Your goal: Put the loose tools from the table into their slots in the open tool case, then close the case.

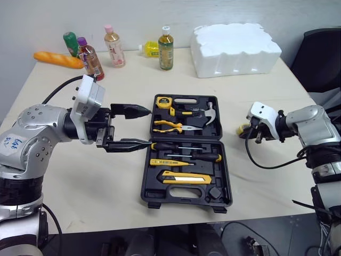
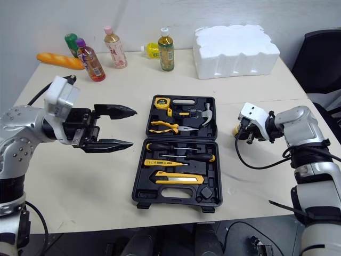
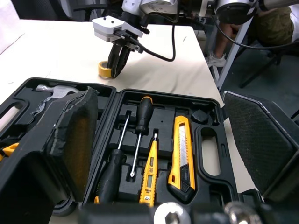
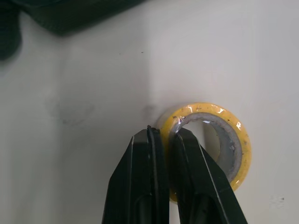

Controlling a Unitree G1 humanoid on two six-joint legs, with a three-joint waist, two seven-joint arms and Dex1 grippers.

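The black tool case (image 1: 147, 176) lies open in the middle of the table, holding a tape measure (image 1: 163, 101), hammer (image 1: 205, 114), pliers (image 1: 168, 126), screwdrivers (image 1: 181, 145) and a yellow utility knife (image 1: 186, 177). My left gripper (image 1: 149, 127) hovers open at the case's left edge with nothing between its fingers. A yellow tape roll (image 4: 212, 108) lies flat on the table to the right of the case. My right gripper (image 4: 166, 135) points down at it, its fingers pinched on the near wall of the ring. The left wrist view shows the same roll (image 3: 103, 70) beside the right gripper (image 3: 117, 63).
Several bottles (image 1: 165, 49) and a baguette (image 1: 57, 60) stand along the back edge. A white foam box (image 1: 234, 48) sits at the back right. A black chair (image 1: 322, 58) is beyond the table's right side.
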